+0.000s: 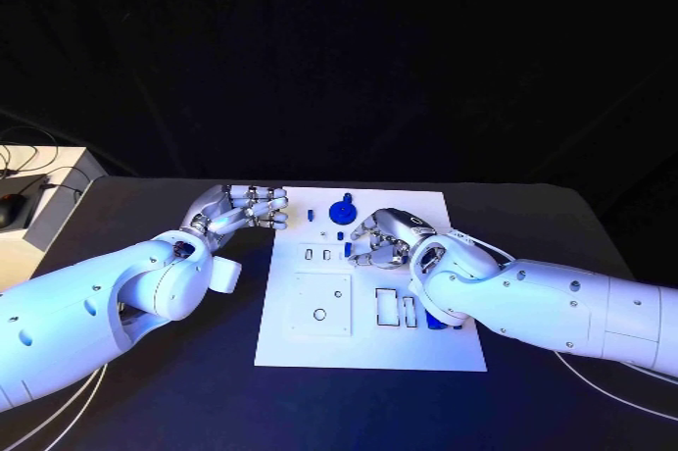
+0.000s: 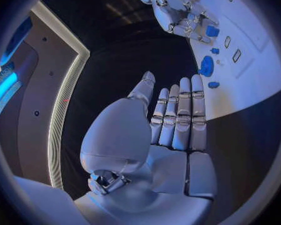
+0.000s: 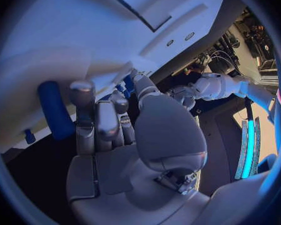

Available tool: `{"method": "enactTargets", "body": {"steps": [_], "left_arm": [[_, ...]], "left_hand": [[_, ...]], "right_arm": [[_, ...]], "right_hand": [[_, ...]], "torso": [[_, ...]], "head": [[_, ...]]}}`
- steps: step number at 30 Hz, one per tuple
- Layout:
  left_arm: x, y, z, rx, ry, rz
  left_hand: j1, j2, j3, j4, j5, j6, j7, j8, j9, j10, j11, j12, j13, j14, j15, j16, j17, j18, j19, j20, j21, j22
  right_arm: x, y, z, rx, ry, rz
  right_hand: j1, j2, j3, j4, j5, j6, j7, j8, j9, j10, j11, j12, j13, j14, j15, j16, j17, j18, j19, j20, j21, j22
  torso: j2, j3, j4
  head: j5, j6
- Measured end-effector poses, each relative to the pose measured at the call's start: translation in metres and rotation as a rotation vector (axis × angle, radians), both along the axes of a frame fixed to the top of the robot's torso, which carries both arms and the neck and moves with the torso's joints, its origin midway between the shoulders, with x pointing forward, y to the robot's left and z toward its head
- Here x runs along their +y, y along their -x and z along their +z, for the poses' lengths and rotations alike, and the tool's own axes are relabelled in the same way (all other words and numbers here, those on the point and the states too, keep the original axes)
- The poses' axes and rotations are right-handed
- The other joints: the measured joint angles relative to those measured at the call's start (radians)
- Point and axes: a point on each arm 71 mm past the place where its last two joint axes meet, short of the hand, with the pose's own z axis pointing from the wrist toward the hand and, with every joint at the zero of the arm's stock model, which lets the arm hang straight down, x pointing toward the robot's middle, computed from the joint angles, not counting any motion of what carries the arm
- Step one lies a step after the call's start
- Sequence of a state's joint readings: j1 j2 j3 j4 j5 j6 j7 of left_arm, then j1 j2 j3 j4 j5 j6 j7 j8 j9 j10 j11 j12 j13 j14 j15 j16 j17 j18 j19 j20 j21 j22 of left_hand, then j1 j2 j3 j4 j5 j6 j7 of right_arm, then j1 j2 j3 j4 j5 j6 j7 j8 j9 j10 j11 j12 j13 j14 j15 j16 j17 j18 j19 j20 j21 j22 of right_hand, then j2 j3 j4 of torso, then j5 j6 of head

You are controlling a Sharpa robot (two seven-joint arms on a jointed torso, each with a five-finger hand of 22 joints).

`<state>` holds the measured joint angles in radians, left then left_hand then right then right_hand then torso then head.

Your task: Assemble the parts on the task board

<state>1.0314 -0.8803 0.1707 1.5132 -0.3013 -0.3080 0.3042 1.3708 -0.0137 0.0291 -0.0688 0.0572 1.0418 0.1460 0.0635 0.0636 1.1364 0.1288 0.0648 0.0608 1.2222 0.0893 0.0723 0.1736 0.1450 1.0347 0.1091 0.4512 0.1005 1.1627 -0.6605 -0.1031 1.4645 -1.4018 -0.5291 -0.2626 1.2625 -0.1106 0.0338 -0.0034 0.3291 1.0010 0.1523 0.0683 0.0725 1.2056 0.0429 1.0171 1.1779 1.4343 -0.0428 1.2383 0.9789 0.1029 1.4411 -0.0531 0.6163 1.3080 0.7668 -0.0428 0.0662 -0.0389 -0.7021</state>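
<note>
Two white arms reach in over the black table [image 1: 169,392], one from each side of the task board [image 1: 370,348], the white plate lying at the table's middle. On the board, toward twelve o'clock, sits a round blue gear-like part [image 1: 342,213], with a small blue piece [image 1: 310,215] just beside it at its nine o'clock side; the left wrist view shows the same round part [image 2: 206,65] with smaller blue pieces scattered near it. Toward the board's six o'clock lie a raised square plate [image 1: 320,303] with small holes and, at its three o'clock side, a pair of upright rectangular slots [image 1: 387,307]. A longer blue part [image 1: 435,319] shows at the board's four o'clock edge, partly hidden under the right forearm. The left hand [image 1: 243,208] hovers over the dark table just off the board's ten o'clock corner; its fingers [image 2: 180,120] lie straight and side by side with the thumb apart, and nothing sits in the palm, so it is released. The right hand [image 1: 389,237] is over the board's middle, just below the round part, palm down with its fingers curled toward the surface. In the right wrist view a blue cylindrical part [image 3: 55,110] lies on the board just beside those bent fingers [image 3: 106,122], and more blue shows near the thumb tip, but whether the hand actually grasps anything cannot be told.
</note>
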Motion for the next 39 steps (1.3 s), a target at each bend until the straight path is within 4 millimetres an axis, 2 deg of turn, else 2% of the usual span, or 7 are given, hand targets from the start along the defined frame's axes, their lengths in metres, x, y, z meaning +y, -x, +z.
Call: {"method": "enactTargets", "body": {"steps": [13, 17, 21, 25, 30, 33, 39], "left_arm": [[0.001, -0.003, -0.003, 0.013, -0.018, 0.007], [0.001, -0.004, -0.005, 0.021, -0.032, 0.008], [0.0, -0.005, -0.006, 0.031, -0.058, 0.004], [-0.004, -0.007, -0.005, 0.043, -0.104, -0.007], [-0.013, -0.013, 0.001, 0.05, -0.197, -0.045], [-0.022, -0.017, 0.004, 0.057, -0.269, -0.083], [-0.046, -0.025, 0.014, 0.055, -0.427, -0.158]], "left_hand": [[-0.003, -0.012, -0.014, 0.008, 0.0, -0.02, 0.013, 0.0, 0.0, 0.093, -0.031, 0.005, 0.001, 0.087, -0.039, 0.075, 0.044, 0.0, 0.067, -0.034, 0.058, 0.034], [-0.013, -0.031, -0.021, 0.017, 0.0, -0.03, 0.023, 0.0, 0.0, 0.13, -0.043, 0.015, 0.004, 0.136, -0.06, 0.183, 0.115, -0.008, 0.104, -0.071, 0.14, 0.084], [-0.033, -0.051, -0.014, 0.047, -0.004, -0.013, 0.006, 0.015, 0.003, 0.174, -0.063, 0.069, 0.024, 0.128, -0.092, 0.405, 0.291, -0.016, 0.122, -0.106, 0.294, 0.182], [-0.072, -0.079, -0.021, 0.078, -0.006, 0.031, -0.02, 0.056, 0.01, 0.216, -0.093, 0.195, 0.105, 0.094, -0.117, 0.647, 0.474, -0.023, 0.096, -0.14, 0.459, 0.293], [-0.132, -0.075, -0.012, 0.136, -0.006, 0.03, -0.037, 0.14, 0.037, 0.091, -0.113, 0.487, 0.346, 0.076, -0.137, 0.901, 0.657, -0.021, 0.055, -0.162, 0.678, 0.45], [-0.154, -0.086, 0.013, 0.182, 0.0, 0.002, -0.048, 0.218, 0.079, 0.035, -0.121, 0.662, 0.482, 0.09, -0.139, 0.982, 0.725, 0.011, 0.064, -0.155, 0.755, 0.553], [-0.173, -0.072, 0.035, 0.214, 0.0, 0.0, -0.068, 0.311, 0.15, 0.052, -0.142, 0.79, 0.588, 0.18, -0.158, 1.114, 0.872, 0.015, 0.182, -0.165, 0.868, 0.762]], "right_arm": [[-0.015, 0.002, 0.017, -0.075, -0.157, 0.072], [-0.023, -0.002, 0.025, -0.088, -0.253, 0.078], [-0.034, -0.01, 0.036, -0.083, -0.375, 0.06], [-0.047, -0.018, 0.043, -0.065, -0.492, 0.019], [-0.066, -0.028, 0.05, -0.04, -0.607, -0.052], [-0.078, -0.033, 0.053, -0.026, -0.661, -0.089], [-0.096, -0.04, 0.059, -0.006, -0.738, -0.143]], "right_hand": [[-0.006, -0.007, -0.064, 0.041, 0.001, -0.04, 0.012, 0.0, 0.001, -0.045, 0.009, -0.015, -0.046, -0.009, 0.009, -0.046, -0.04, 0.012, -0.031, 0.012, -0.17, 0.0], [-0.014, 0.001, -0.084, 0.03, 0.008, -0.042, 0.013, 0.0, 0.002, -0.055, 0.006, -0.015, -0.052, -0.009, 0.009, -0.046, -0.037, 0.012, -0.031, 0.012, -0.188, 0.0], [-0.026, 0.032, -0.103, 0.013, 0.016, -0.045, 0.013, 0.0, 0.001, -0.064, 0.007, -0.015, -0.059, -0.009, 0.009, -0.057, -0.039, 0.012, -0.031, 0.012, -0.212, 0.0], [-0.052, 0.058, -0.129, -0.002, 0.045, -0.033, 0.002, 0.0, 0.004, -0.068, 0.003, -0.015, -0.066, -0.009, 0.009, -0.058, -0.038, 0.012, -0.031, 0.012, -0.218, 0.0], [-0.063, 0.093, -0.153, -0.026, 0.063, 0.001, -0.003, 0.0, 0.008, -0.07, 0.002, -0.015, -0.075, -0.009, 0.009, -0.062, -0.034, 0.012, -0.031, 0.012, -0.218, 0.0], [-0.064, 0.107, -0.156, -0.038, 0.068, 0.011, -0.006, 0.0, 0.009, -0.072, -0.001, -0.027, -0.093, -0.009, 0.009, -0.088, -0.056, 0.012, -0.037, 0.006, -0.25, -0.001], [-0.069, 0.12, -0.161, -0.055, 0.068, 0.011, -0.006, 0.003, 0.009, -0.111, 0.015, -0.117, -0.188, -0.033, 0.0, -0.24, -0.186, 0.012, -0.059, 0.002, -0.427, -0.008]], "torso": [[-0.001, 0.0007, -0.0008], [-0.002, 0.0011, -0.0012], [-0.002, 0.002, -0.0018], [-0.002, 0.0027, -0.0018], [-0.006, 0.0051, -0.0024], [-0.009, 0.0062, -0.0036], [-0.014, 0.0098, -0.0084]], "head": [[0.003, 0.007], [0.002, 0.01], [0.002, 0.015], [0.002, 0.018], [0.002, 0.02], [0.003, 0.02], [0.006, 0.019]]}}
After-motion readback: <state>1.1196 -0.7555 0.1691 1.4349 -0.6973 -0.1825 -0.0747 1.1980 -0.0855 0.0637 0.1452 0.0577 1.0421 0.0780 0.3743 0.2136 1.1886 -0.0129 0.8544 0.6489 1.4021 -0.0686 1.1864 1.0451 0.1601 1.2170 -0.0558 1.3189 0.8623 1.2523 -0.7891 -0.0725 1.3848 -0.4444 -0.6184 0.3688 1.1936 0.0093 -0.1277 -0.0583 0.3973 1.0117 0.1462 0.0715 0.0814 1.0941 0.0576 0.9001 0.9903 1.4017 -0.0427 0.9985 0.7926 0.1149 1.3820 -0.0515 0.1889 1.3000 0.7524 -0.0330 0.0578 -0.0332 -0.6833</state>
